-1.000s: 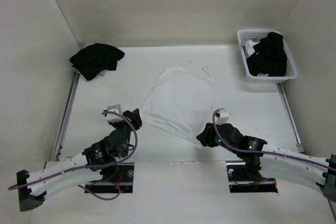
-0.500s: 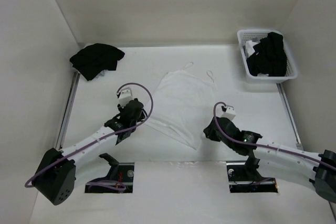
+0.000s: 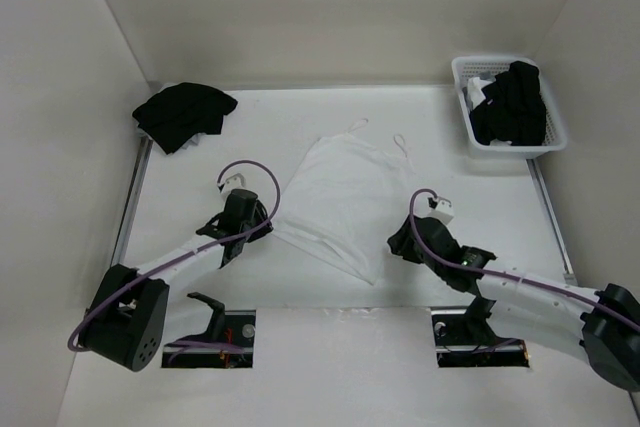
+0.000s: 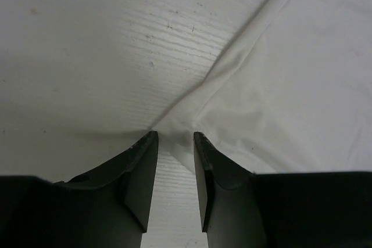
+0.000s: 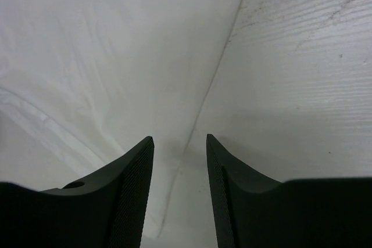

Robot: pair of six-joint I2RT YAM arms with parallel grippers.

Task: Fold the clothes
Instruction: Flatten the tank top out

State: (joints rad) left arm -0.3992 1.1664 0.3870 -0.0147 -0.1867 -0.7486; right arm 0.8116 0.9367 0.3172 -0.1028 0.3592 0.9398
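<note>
**Change:** top (image 3: 345, 202), a second ago stretched taut between both arms, now lies flat at frame centre with its straps toward the upper edge. It looks spread and ready for a first fold.

**Left gripper** (image 4: 175, 136): jaws narrow, straddling the top's left corner, not clamped.

**Right gripper** (image 5: 180, 140): jaws apart over the right hem, holding nothing.

**Basket** (image 3: 515, 151), upper right: holds black-and-white clothes (image 3: 512, 102).

**Black heap** (image 3: 183, 114), upper left: lies loose.

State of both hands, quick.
The left hand is open, its tips either side of a corner of the white top.
The right hand is open over the top's edge, holding nothing.
</note>
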